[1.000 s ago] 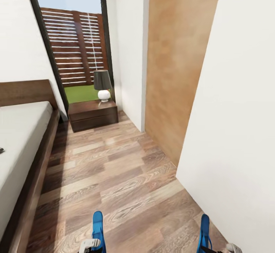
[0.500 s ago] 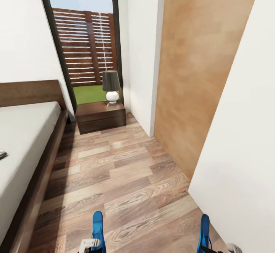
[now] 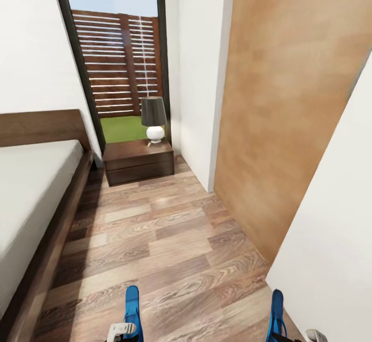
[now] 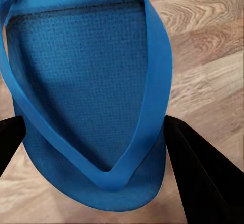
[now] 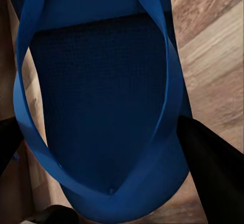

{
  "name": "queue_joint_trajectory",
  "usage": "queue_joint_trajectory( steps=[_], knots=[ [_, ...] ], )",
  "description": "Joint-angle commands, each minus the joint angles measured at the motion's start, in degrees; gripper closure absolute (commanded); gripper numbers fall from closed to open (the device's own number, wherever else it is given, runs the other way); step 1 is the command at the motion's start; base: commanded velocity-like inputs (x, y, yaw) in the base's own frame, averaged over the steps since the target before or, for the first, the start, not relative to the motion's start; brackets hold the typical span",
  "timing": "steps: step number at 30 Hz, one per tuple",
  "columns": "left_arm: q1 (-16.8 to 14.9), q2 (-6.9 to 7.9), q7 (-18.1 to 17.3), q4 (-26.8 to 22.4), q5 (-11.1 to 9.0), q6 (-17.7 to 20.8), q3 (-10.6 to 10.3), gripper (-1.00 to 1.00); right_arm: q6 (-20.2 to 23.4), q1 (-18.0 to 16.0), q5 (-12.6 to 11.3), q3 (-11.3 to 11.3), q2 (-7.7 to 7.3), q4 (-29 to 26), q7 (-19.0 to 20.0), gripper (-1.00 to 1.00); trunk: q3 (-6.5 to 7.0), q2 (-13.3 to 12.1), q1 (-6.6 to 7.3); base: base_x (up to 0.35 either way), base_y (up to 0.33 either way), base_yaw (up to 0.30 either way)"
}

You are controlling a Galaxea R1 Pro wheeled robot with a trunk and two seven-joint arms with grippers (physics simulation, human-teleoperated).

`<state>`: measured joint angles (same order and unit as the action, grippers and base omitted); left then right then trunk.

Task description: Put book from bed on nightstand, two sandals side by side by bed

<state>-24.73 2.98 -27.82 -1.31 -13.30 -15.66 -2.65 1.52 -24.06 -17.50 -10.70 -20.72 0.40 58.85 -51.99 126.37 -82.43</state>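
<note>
I hold one bright blue sandal [image 3: 132,306] in my left gripper [image 3: 123,331] and the other sandal [image 3: 277,313] in my right gripper [image 3: 302,338], both low over the wood-plank floor. In the left wrist view the black fingers [image 4: 203,178] flank the sandal [image 4: 86,82], shut on it. The right wrist view shows the same hold, black fingers [image 5: 216,176] against the sandal [image 5: 101,97]. The bed [image 3: 31,187] runs along the left. The nightstand [image 3: 137,161] stands beside its headboard. The book is out of view.
A lamp [image 3: 154,120] with a dark shade stands on the nightstand, before a tall window [image 3: 116,58] onto grass and a slatted fence. A white wall [image 3: 330,249] and a tan panel [image 3: 289,104] close in on the right. The floor strip [image 3: 155,238] runs between them and the bed.
The whole head view has shifted, so the camera moved: nightstand and lamp now sit further right, and the dark item at the bed's left edge has left the picture. Both sandals stay held.
</note>
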Motion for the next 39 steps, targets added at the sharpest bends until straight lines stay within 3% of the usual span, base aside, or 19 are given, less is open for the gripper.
queue_joint_trajectory(
  steps=[1,31,33,34,35,37,39],
  knots=[
    [-0.06,0.0,-0.22,0.08,-0.41,-0.16,-0.25,1.0,0.17,-0.02,0.19,-0.54,-0.02,0.04,0.22,1.0,-0.05,0.02,-0.02,0.326,0.0,0.252],
    [-0.06,0.0,-0.22,0.09,-0.41,-0.16,-0.25,1.0,0.16,-0.02,0.19,-0.48,0.3,0.15,0.21,1.0,-0.05,0.02,-0.02,0.326,0.0,0.065],
    [-0.06,0.0,-0.22,0.12,-0.41,-0.16,-0.25,1.0,0.15,-0.02,0.19,-0.51,2.17,0.19,0.17,1.0,-0.05,0.02,-0.02,0.326,0.0,0.018],
    [-0.06,0.0,-0.22,0.14,-0.41,-0.16,-0.25,1.0,0.15,-0.02,0.19,-0.52,3.74,0.21,0.04,1.0,-0.05,0.02,-0.02,0.326,0.0,0.009],
    [-0.06,0.0,-0.22,0.15,-0.41,-0.16,-0.25,1.0,0.11,-0.02,0.19,-0.5,6.23,0.23,-1.31,1.0,-0.05,0.02,-0.02,0.326,0.0,0.005],
    [-0.06,0.0,-0.22,0.13,-0.41,-0.16,-0.25,1.0,-0.03,-0.02,0.27,-0.48,9.03,0.22,-6.09,1.0,-0.05,0.02,-0.02,0.326,0.0,0.002],
    [-0.06,0.0,-0.22,0.15,-0.41,-0.16,-0.25,1.0,-0.13,-0.02,0.46,-0.46,10.78,0.22,-11.53,1.0,-0.05,0.02,-0.02,0.326,0.0,0.001]
  ],
)
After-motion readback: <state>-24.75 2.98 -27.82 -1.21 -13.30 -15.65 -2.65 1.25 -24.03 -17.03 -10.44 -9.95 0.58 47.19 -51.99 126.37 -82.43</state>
